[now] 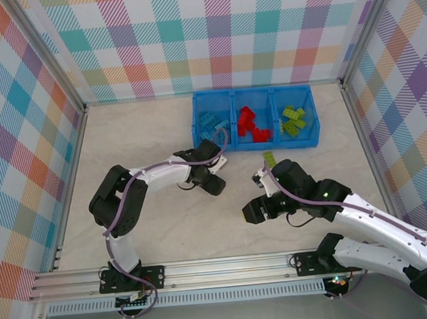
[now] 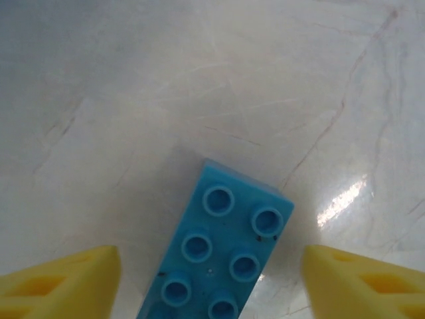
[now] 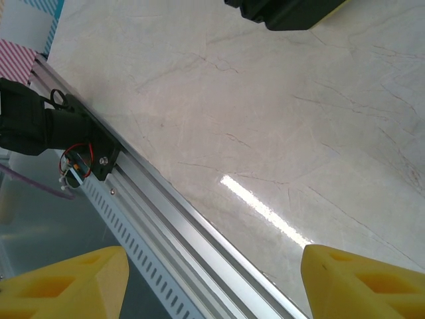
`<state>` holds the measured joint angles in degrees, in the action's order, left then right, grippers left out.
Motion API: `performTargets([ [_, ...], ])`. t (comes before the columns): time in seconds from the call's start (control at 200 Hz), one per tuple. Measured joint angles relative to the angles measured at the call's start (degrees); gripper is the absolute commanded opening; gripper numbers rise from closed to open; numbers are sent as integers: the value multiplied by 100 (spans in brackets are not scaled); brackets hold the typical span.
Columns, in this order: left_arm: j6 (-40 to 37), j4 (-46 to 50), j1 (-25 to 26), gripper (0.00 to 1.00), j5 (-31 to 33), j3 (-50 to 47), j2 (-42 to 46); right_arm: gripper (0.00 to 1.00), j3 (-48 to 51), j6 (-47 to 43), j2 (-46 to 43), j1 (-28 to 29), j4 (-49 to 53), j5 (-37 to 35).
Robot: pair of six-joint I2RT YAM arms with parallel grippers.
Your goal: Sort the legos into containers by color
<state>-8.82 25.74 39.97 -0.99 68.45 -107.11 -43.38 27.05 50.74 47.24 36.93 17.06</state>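
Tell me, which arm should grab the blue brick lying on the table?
The left. The blue brick lies between the open fingers of the left gripper, not yet pinched. The right gripper is open above the bare table top, with no brick between its fingers.

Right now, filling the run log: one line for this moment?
left gripper open, straddling blue brick on table | right gripper open, empty | lime brick loose outside tray
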Motion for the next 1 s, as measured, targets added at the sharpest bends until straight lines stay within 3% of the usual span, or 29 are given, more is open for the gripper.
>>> performTargets([
  [0.055,-28,-2,0,41,-22,-7,-24,70,4,24,-7,0,-2,-13],
  [0.46,0,-66,87,30,-24,-262,144,70,33,157,-24,0,-131,-232],
  [0.685,197,-15,306,26,114,-302,1134,72,94,431,-726,0,-199,-1121],
  [0.83,350,-68,267,26,555,321,1397,72,216,577,-1252,-2,-341,-1547],
  [1.0,498,-179,-44,26,1176,1705,667,72,286,728,-1329,0,-345,-1735],
])
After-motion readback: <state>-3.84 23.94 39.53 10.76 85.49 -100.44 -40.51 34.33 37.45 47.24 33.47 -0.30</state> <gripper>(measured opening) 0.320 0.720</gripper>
